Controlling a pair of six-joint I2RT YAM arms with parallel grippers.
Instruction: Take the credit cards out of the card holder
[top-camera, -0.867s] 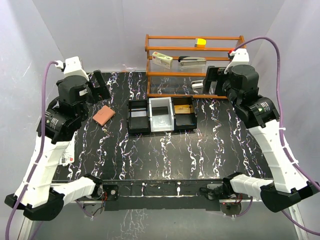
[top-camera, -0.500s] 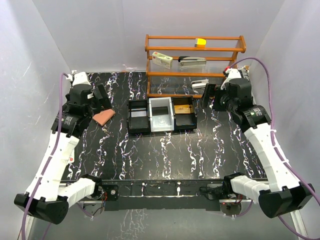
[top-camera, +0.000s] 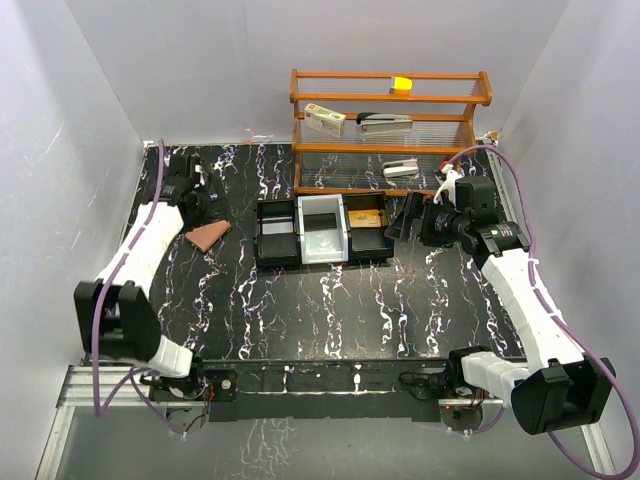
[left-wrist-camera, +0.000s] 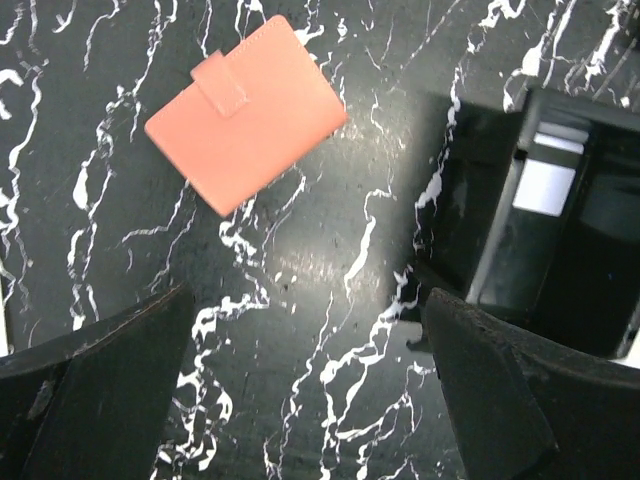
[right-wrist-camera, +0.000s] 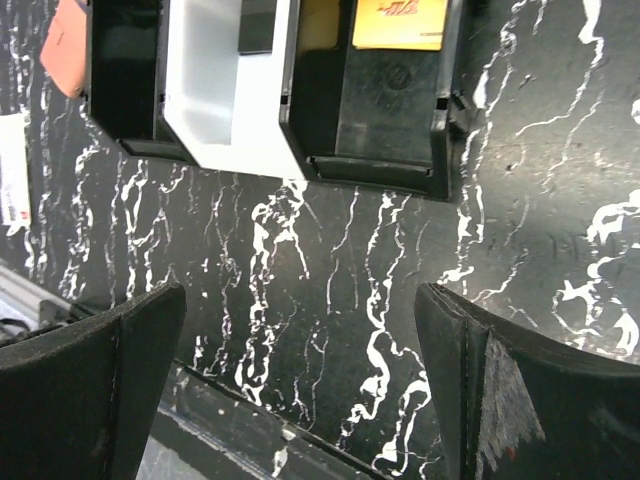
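Lying flat and closed on the black, white-veined desk (top-camera: 330, 300), the card holder (left-wrist-camera: 245, 115) has its strap tab fastened over one edge and sits turned at an angle, near the desk's left side and to the left of the row of three trays. A strip of bare desk separates it from the nearest black tray (top-camera: 278, 232). The left hand (left-wrist-camera: 308, 330) hangs above this spot with its fingers spread wide and nothing between them; the card holder shows just ahead of the fingertips, untouched. The right hand (right-wrist-camera: 300, 300) is likewise wide open and empty, over open desk just to the right of the right black tray (right-wrist-camera: 385, 100). Between the two black trays stands a white tray (top-camera: 322, 230), and the three touch side by side. A yellow card (right-wrist-camera: 400, 22) in the right tray carries red print, too small to read. The near half of the desk is open room. Behind the trays a wooden rack (top-camera: 390, 98) stands along the far edge. A white sticker (right-wrist-camera: 12, 170) lies at the desk's left border, its writing unreadable.
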